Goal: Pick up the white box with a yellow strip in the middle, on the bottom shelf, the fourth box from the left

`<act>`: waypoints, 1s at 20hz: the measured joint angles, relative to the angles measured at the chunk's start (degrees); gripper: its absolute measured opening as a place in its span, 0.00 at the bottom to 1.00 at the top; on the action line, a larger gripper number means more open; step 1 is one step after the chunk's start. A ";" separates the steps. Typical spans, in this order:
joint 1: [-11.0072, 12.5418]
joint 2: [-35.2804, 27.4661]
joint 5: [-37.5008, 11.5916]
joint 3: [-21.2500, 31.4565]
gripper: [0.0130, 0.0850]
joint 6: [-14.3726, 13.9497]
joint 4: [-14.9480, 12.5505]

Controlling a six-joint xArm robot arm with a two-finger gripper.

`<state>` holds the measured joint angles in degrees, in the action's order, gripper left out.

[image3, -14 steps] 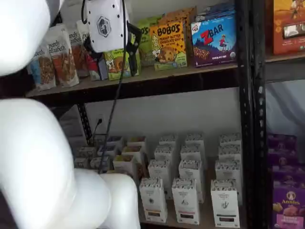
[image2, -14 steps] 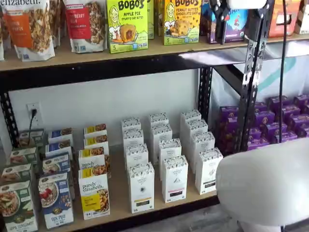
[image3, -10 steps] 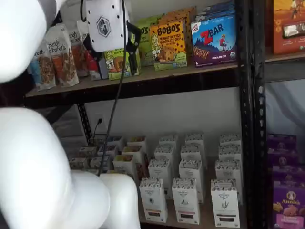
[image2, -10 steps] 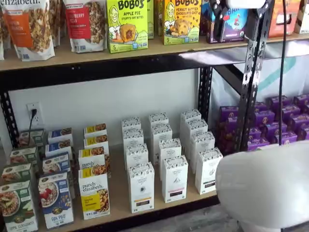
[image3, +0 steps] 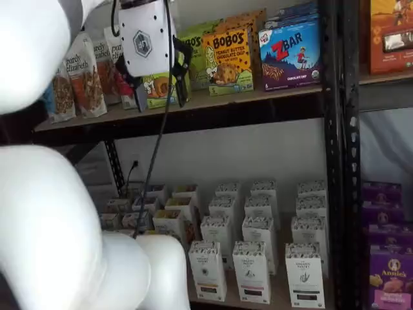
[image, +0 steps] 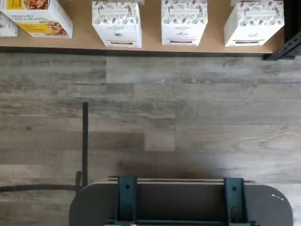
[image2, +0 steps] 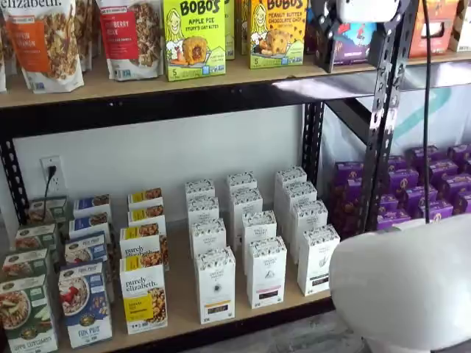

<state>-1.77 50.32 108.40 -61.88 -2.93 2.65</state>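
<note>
The approach step is in hand; no contact with any box is made yet. The claw [image3: 157,97] hangs high, level with the upper shelf, in front of the BOBO'S cartons [image3: 226,58]. In both shelf views its two black fingers [image3: 182,71] stand clearly apart with nothing between them.

The white box [image2: 215,284] stands upright at the front edge of the bottom shelf [image2: 180,294]. It is the front carton of its row, just beside the purely elizabeth box [image2: 143,296] on one side and a like white carton [image2: 266,271] on the other. Further white cartons stand in file behind it. The wrist view shows the same white box [image: 117,23] from above, with the wooden floor [image: 188,117] between the shelf edge and the dark teal-bracketed mount [image: 178,202].

The claw is well apart from the target, both in height and sideways.

The next move calls for:
1. A descent from upper-shelf level to the bottom shelf.
2. Alignment of the spread fingers over the narrow sides of the front carton.
3. Clearance from the neighbouring cartons, which stand close on both sides.

Judged risk: a finger may catch a neighbour and tip it.
</note>
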 joint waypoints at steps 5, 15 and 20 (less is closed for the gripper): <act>-2.83 0.56 -4.23 3.60 1.00 -2.53 -0.48; -10.41 0.32 -15.08 13.49 1.00 -9.70 -2.11; -13.03 0.51 -23.45 20.06 1.00 -12.28 -1.73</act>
<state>-14.80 50.83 84.95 -41.81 -15.20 0.91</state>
